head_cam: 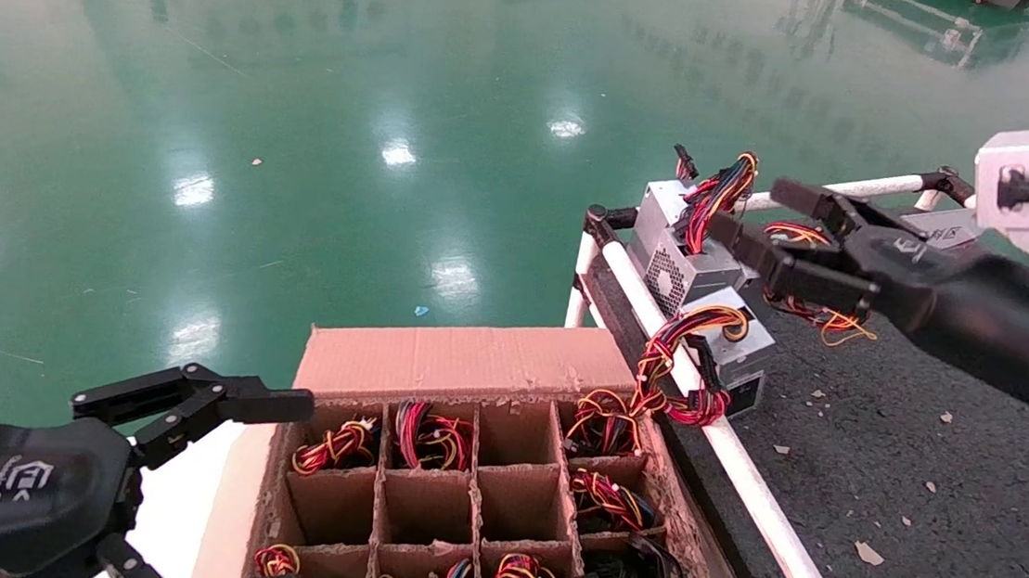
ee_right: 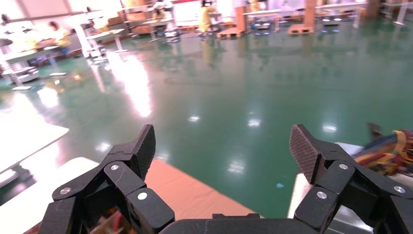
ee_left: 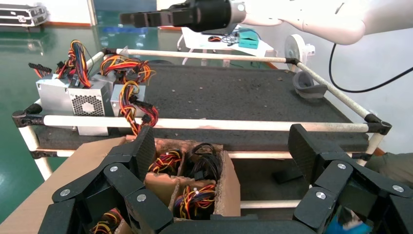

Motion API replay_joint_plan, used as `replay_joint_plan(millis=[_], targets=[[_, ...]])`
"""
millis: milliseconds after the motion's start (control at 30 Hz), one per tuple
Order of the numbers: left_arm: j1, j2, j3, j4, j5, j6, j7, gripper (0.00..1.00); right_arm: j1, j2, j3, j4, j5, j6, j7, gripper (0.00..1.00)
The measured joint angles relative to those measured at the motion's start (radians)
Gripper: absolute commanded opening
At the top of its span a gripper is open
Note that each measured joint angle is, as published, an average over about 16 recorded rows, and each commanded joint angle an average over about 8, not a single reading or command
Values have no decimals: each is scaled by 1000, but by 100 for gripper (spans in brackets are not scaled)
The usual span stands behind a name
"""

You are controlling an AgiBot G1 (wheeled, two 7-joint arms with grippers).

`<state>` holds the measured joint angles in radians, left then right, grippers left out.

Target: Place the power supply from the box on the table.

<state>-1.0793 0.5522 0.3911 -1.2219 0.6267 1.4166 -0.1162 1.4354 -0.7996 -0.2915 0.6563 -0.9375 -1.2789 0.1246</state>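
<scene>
Right gripper [head_cam: 766, 232] hovers empty over the desk [head_cam: 927, 474] corner, fingers spread.
The arm reaches level above the power supply [head_cam: 733, 345], which lies on the desk against the white rail [head_cam: 741, 467], its wires draping over into the box [head_cam: 479, 481]. Left gripper [head_cam: 273, 491] is parked beside the box, fingers released. The head view and the left wrist view show a unit's fan grille.

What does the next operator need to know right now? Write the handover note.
Right hand: open, empty, raised over the table's far corner by the power supplies already set there.
Left hand: open, empty, at the box's left side.
Done: at least two units on the table; one's wires trail over the rail into the box.
Left: several cells hold wire bundles; keep unloading.
</scene>
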Motion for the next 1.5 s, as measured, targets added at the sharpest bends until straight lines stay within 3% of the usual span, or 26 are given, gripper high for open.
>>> replay_joint_plan(millis=[1000,1500], targets=[[0,0,0,0,0,0,0,100,-340,177,11,591,194,-204,59,100],[0,0,0,0,0,0,0,100,-376,196,13,652,216,-225,65,100]])
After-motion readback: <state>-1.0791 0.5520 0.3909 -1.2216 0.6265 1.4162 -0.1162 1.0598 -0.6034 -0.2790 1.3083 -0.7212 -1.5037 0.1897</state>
